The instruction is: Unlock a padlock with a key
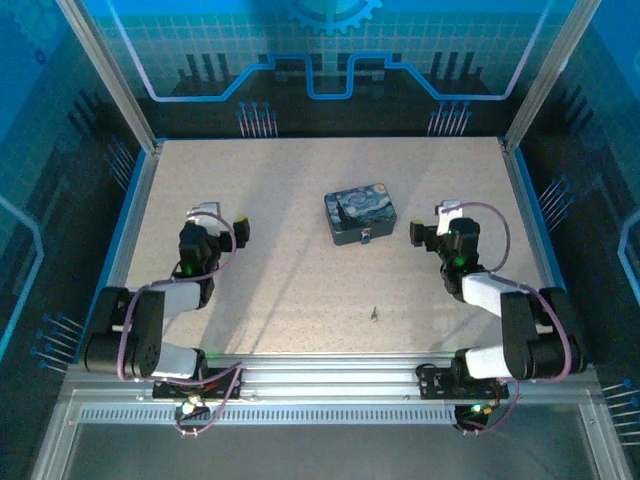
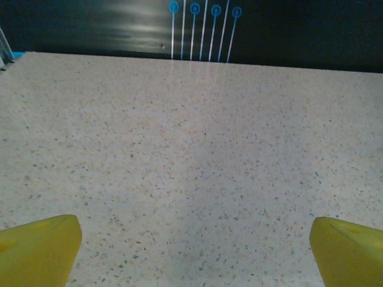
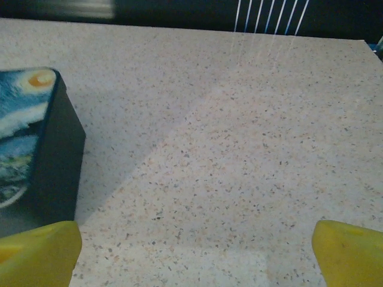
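With both pairs of jaws wide apart and empty, the tiny key (image 1: pixel 374 314) lying flat on the surface (image 1: pixel 260 290), well apart from the padlock (image 1: pixel 368 237) at the near edge of the tin (image 1: pixel 360 212), could skid or slip from a pinch.

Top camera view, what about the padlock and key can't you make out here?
The padlock: a speck at the near edge of the tin in the top view, too small to tell locked or open.
The key: a tiny sliver on the table, which end is which unreadable.
The tin: cut off by the left edge in the right wrist view.
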### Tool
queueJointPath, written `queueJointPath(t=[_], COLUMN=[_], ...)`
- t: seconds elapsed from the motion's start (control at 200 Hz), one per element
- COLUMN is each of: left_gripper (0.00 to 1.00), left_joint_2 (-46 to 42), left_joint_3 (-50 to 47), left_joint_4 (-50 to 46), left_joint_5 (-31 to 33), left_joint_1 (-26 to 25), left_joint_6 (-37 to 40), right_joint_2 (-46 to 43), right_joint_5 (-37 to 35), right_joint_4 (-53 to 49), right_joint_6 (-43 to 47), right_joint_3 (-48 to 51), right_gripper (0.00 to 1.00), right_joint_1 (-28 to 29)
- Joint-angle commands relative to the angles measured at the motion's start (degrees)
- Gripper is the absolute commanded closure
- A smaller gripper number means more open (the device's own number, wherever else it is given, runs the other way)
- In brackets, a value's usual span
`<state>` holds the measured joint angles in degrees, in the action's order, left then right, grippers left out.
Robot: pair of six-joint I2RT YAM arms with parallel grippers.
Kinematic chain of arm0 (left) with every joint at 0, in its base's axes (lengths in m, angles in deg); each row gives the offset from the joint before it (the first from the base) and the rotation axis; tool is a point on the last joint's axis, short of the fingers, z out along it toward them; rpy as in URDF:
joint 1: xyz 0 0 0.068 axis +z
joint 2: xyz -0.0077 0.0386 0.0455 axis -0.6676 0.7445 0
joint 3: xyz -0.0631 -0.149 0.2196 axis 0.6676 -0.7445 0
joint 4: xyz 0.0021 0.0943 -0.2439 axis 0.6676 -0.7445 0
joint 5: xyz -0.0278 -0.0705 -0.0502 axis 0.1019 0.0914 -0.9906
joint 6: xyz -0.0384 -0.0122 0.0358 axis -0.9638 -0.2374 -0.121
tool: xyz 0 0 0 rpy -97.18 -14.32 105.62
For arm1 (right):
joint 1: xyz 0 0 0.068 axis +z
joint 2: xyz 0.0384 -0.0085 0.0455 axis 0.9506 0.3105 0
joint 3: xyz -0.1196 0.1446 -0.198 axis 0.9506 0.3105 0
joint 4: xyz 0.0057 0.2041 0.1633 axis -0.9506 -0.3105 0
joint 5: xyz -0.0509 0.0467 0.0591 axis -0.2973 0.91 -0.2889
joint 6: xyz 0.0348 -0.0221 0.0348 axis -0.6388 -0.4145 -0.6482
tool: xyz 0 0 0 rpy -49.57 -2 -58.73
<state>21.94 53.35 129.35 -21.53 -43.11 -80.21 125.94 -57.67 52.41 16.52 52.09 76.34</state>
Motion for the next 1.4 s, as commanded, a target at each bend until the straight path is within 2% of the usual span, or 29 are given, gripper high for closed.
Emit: queueJointPath(t=[0.0, 0.145, 0.2, 0.31, 0.425, 0.575, 0.735, 0.84, 1.055, 1.25, 1.396], left_gripper=[0.01, 0.01, 0.01, 0.01, 0.01, 0.01, 0.01, 0.01, 0.01, 0.01, 0.01], left_joint_2=[-5.4, -9.6, -9.2, -6.5, -2.9, 2.8, 10.2, 14.6, 22.4, 30.4, 34.3], left_joint_3=[3.5, 11.7, 15.2, 20.0, 23.9, 28.5, 33.0, 35.8, 41.1, 47.4, 50.0], left_joint_4=[-10.9, -28.9, -35.4, -42.0, -45.3, -45.7, -44.6, -43.6, -41.5, -38.4, -36.4], left_joint_5=[1.7, -1.0, -4.1, -11.3, -13.2, -15.0, -15.6, -16.6, -18.7, -26.4, -28.1], left_joint_1=[-0.2, -0.2, -0.2, -0.7, -5.4, -12.4, -18.5, -20.9, -23.3, -23.8, -24.2], left_joint_6=[-0.8, -14.2, -20.0, -28.3, -31.3, -34.0, -35.2, -35.9, -37.0, -38.7, -40.3], right_joint_2=[-4.9, -9.4, -9.9, -8.8, -5.5, 1.3, 8.0, 12.4, 20.4, 26.0, 28.8], right_joint_5=[0.2, 4.4, 7.9, 14.9, 23.0, 30.0, 29.3, 31.7, 35.3, 38.4, 40.9], right_joint_4=[-9.9, -25.3, -29.1, -34.7, -35.8, -37.3, -36.7, -36.1, -36.0, -34.1, -33.7], right_joint_6=[-3.7, -9.2, -11.0, -15.5, -18.8, -19.9, -19.1, -18.0, -16.2, -16.5, -16.2], right_joint_3=[-3.0, -8.9, -10.9, -15.3, -18.5, -23.7, -27.5, -29.7, -34.6, -37.4, -39.0], right_gripper=[0.0, 0.0, 0.0, 0.0, 0.0, 0.0, 0.0, 0.0, 0.0, 0.0, 0.0], right_joint_1=[-1.0, -1.0, -1.0, -1.1, -1.1, -1.0, -1.1, -1.2, -1.3, -1.2, -1.2])
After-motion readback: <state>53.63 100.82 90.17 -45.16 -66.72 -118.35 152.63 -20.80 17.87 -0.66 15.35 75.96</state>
